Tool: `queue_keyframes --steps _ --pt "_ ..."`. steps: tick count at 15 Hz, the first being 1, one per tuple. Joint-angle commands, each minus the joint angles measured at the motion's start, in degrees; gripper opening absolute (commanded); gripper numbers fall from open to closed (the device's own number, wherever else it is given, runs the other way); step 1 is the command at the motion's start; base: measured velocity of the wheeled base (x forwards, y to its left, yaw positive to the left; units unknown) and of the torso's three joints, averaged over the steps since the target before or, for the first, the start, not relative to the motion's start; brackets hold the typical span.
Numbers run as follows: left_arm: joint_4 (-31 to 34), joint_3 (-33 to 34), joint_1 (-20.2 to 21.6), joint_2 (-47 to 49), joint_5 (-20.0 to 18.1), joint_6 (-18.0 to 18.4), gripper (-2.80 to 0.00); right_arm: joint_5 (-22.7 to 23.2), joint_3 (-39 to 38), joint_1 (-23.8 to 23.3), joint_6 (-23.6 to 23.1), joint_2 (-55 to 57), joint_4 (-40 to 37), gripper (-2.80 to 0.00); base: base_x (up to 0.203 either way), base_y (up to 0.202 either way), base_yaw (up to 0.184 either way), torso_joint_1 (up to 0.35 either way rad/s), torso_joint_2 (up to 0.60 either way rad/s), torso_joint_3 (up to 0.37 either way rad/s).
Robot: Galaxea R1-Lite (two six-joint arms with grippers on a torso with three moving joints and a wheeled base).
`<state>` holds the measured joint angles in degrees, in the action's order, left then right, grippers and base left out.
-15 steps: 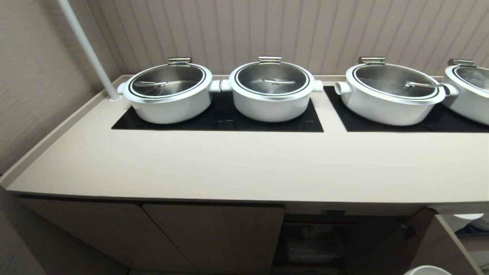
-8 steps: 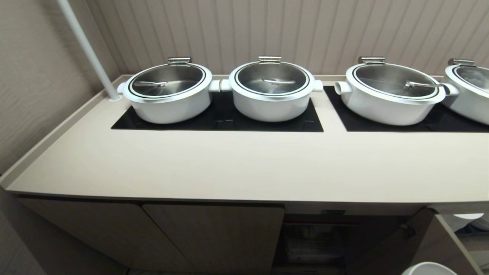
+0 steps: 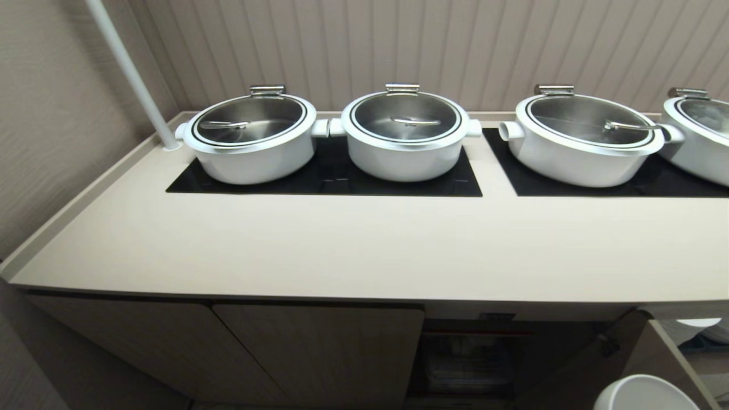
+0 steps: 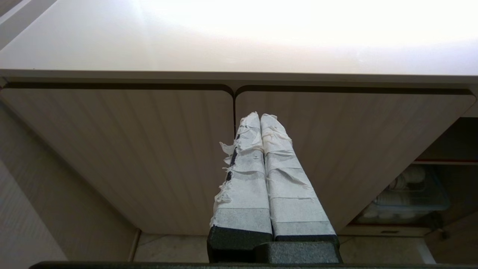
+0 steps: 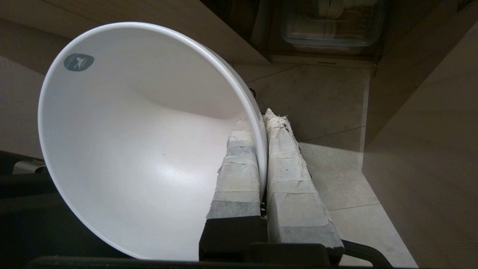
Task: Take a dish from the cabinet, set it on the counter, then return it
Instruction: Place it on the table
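**Bowl pinched by its rim, below counter level**

Clamped on the wall of the dish (image 5: 142, 142), the right gripper (image 5: 263, 123) has one taped finger inside the bowl and one outside, a rim pinch that suits a small bowl too wide to span. The left gripper (image 4: 260, 119) hangs idle before the closed doors with its jaws pressed together on nothing.

Largest in the head view, the counter (image 3: 364, 250) fills the middle of the frame, its near strip bare, probably the intended landing place. Four lidded pots (image 3: 404, 136) line the upper half on black cooktop panels (image 3: 324, 182). Beneath, the cabinet (image 3: 319, 347) stands with one door (image 3: 655, 359) swung open at lower right; its shelf holds what may be a clear container, too dim to tell. Only the dish's rim shows, at the bottom right corner (image 3: 646, 393), lower than the countertop.
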<state>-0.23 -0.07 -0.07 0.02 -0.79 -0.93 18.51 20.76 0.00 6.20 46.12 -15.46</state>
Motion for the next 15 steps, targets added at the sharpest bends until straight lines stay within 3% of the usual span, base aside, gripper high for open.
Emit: queue_keyframes --steps 1,15 --pt "-0.03 0.07 -0.01 -0.02 0.00 -0.04 -2.80 0.12 0.67 0.00 0.04 0.19 -0.17 -2.80 0.000 0.000 0.000 0.000 0.00 0.000" --pt "-0.03 0.04 -0.01 -0.02 0.00 -0.04 -2.80 -0.39 13.64 -0.08 1.71 16.93 -0.16 -2.80 0.000 0.000 0.000 0.000 0.00 0.000"
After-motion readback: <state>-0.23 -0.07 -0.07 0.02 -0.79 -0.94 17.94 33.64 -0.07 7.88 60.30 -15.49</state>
